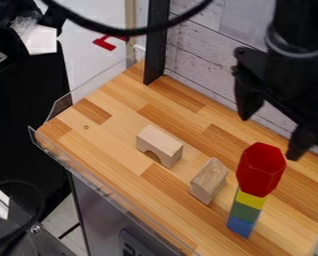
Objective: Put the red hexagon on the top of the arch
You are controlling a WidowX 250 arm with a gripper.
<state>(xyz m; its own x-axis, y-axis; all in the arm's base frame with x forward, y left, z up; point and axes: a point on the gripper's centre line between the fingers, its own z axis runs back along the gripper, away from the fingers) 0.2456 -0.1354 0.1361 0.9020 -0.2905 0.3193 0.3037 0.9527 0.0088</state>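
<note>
1. Whitewashed boards (202, 55) are backing a wooden bench (111, 132), and a clear rim (98, 177) is running along its near edge.
2. Towards the right of the camera view, the red hexagon (260, 170) is sitting upright on a narrow tower: it is resting on a yellow block (251, 199), with a green block (245, 213) and a blue block (240, 226) standing below.
3. Above and behind it the gripper (270, 135) is hanging with its fingers spread wide and is holding nothing. The step in hand is, I judge, the grasp.
4. Good work here is meaning a centred approach, with the fingers straddling two opposite flat sides rather than corners, and closing evenly. The hexagon is looking wider than its support, so a sideways nudge is risking the whole tower; lifting straight up is seeming safest.
5. Beside the tower a plain wooden block (209, 181) is lying between it and the arch (160, 145), so the carry is needing some height.
6. Farther left, the arch is standing with its flat top facing up. Its narrow surface is asking for a level, centred, gentle release.
</note>
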